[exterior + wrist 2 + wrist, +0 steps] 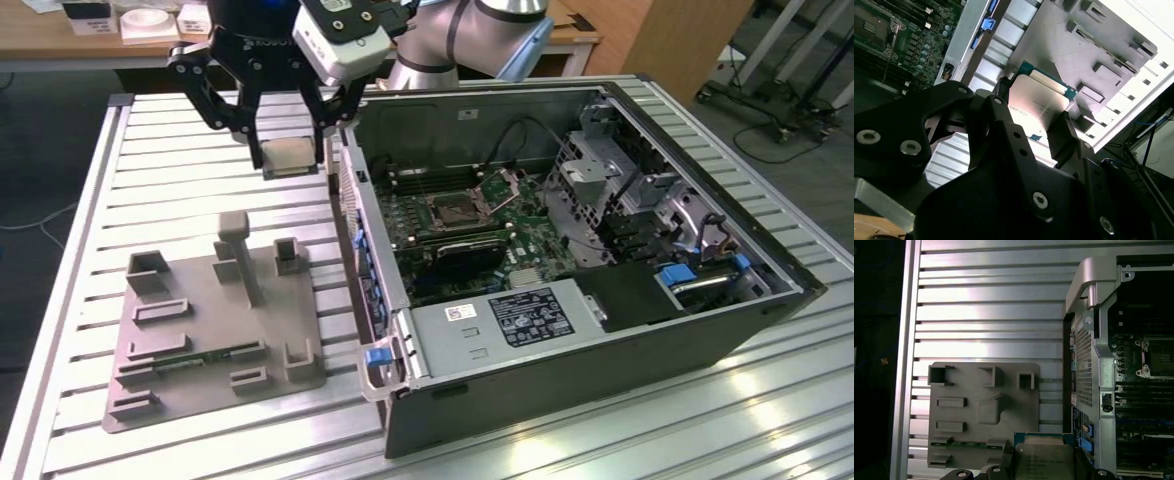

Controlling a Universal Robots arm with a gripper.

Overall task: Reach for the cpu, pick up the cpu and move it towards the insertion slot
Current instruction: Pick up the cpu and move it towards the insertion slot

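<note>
The cpu (290, 158) hangs in the air, pinched flat between the black fingers (1061, 135) of the gripper (291, 150), which press on two opposite edges of the chip. Its silvery metal top and thin green rim show in both wrist views (1039, 102) (1044, 460).

In the exterior view the chip is above the ribbed aluminium tabletop (187, 170), just outside the open computer case (601, 330) on the exterior view's left, close to the case's side wall and not over the motherboard.

The insertion slot (454, 210) lies inside the case on the green motherboard (521, 240), well apart from the chip. It has a dark centre in a shiny silver frame, and its hinged metal plate (507, 185) is tilted up and open. The socket also shows in the second wrist view (869, 27) and the first wrist view (1159, 357).

Below the held chip, resting on the tabletop, is a grey moulded fixture plate (200, 320) with raised holders and recesses. A green memory stick (969, 443) lies in one of its recesses.

Behind the gripper, the arm's grey joint (454, 40) rises at the far edge of the tabletop.
</note>
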